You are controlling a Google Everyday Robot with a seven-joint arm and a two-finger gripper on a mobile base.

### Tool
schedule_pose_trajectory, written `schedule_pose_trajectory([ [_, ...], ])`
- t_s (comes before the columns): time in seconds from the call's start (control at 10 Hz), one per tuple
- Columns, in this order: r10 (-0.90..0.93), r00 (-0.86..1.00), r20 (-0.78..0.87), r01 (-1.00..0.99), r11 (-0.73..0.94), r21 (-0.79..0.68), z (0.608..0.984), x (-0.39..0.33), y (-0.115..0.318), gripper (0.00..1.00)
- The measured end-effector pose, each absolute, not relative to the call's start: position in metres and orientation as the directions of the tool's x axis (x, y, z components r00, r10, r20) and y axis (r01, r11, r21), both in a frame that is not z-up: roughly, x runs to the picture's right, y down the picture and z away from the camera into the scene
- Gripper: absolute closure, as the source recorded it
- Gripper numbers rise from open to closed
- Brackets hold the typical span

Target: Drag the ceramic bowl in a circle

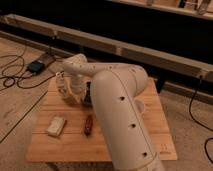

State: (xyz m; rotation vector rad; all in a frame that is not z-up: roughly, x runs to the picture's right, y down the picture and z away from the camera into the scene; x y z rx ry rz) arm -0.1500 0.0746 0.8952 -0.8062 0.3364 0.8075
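Gripper [69,94] at upper left of table [150,107], beside dark ceramic bowl [88,95], mostly hidden behind arm [117,110]. Looks like engaging/drag step; next needs firm contact w/ rim, then circular sweep.

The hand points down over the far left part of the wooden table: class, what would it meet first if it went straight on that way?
Probably the wooden table top itself. The hand hangs just above it, beside the dark ceramic bowl, which the arm mostly hides. Depth is unclear, so it might meet the bowl's rim instead.
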Motion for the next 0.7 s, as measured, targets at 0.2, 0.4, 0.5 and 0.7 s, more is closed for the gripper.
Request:
schedule_pose_trajectory([
  [0.2, 0.503, 0.659, -0.559, -0.752, 0.422, -0.507, 0.894, -0.145, 0.075, 1.0],
  [0.4, 0.496, 0.654, -0.571, -0.756, 0.424, -0.499, 0.895, -0.138, 0.076, 1.0],
  [0.5, 0.499, 0.642, -0.583, -0.767, 0.421, -0.484, 0.896, -0.133, 0.075, 0.99],
  [0.7, 0.512, 0.616, -0.599, -0.788, 0.411, -0.458, 0.899, -0.124, 0.073, 0.85],
])
